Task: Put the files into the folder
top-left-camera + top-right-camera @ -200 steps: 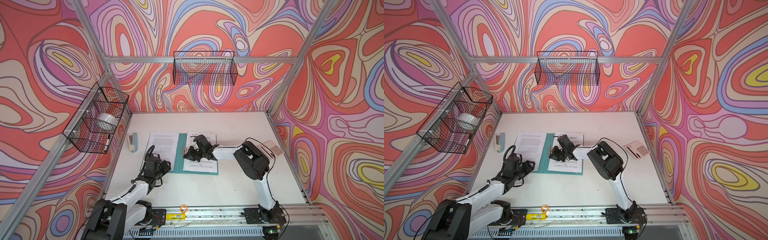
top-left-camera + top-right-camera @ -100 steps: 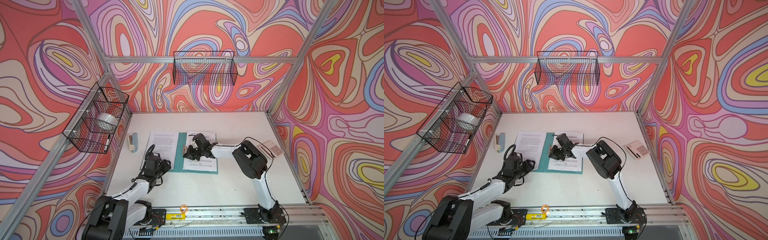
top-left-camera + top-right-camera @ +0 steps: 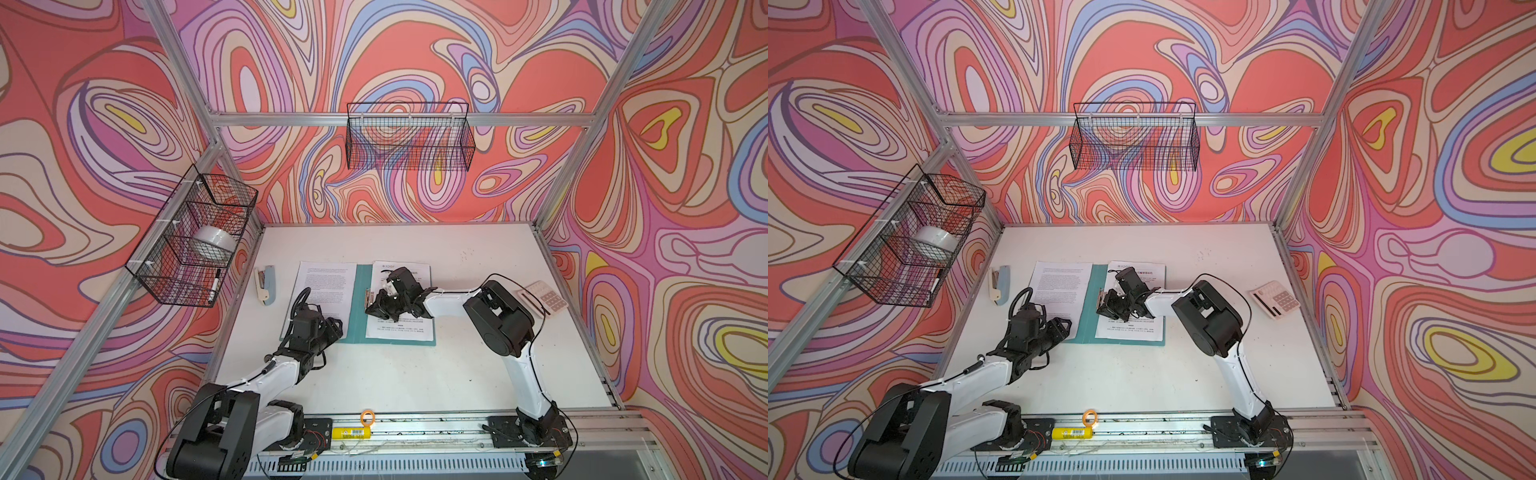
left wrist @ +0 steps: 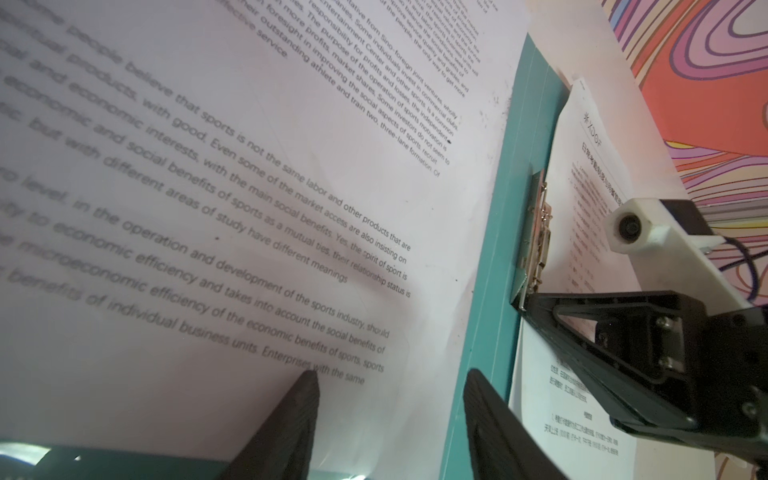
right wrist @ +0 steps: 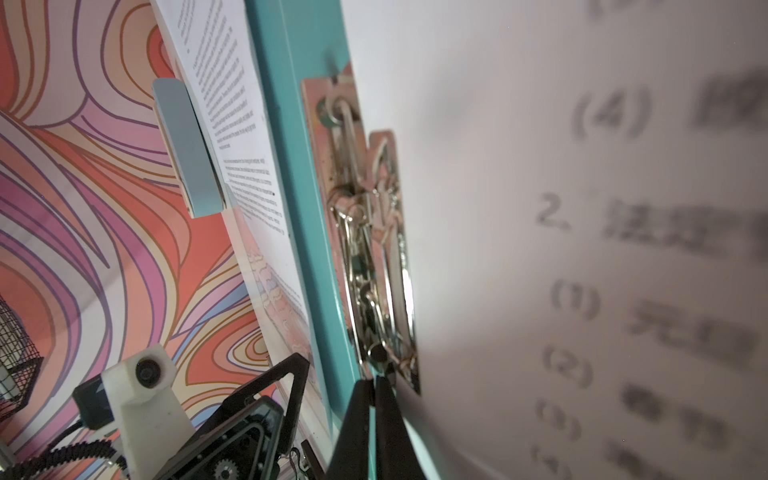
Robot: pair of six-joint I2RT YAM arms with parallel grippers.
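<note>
The teal folder (image 3: pixel 358 309) lies open on the table (image 3: pixel 415 374), with both of your grippers at it. A densely printed sheet (image 3: pixel 326 286) covers the folder's left half. A sheet with a heading (image 3: pixel 401 330) lies on the right half, its edge beside the metal clip (image 5: pixel 374 232) near the folder's spine. Your right gripper (image 5: pixel 376 380) has its fingers pressed together, the tips set against the near end of that clip. Your left gripper (image 4: pixel 390 376) sits at the near edge of the folder's left half with its fingers spread. One finger is over the dense sheet, the other at the teal strip by the spine. You cannot tell whether they touch the paper. A grey-blue stapler (image 3: pixel 266 282) rests just left of the folder, and a pink calculator (image 3: pixel 544 297) lies well to its right.
</note>
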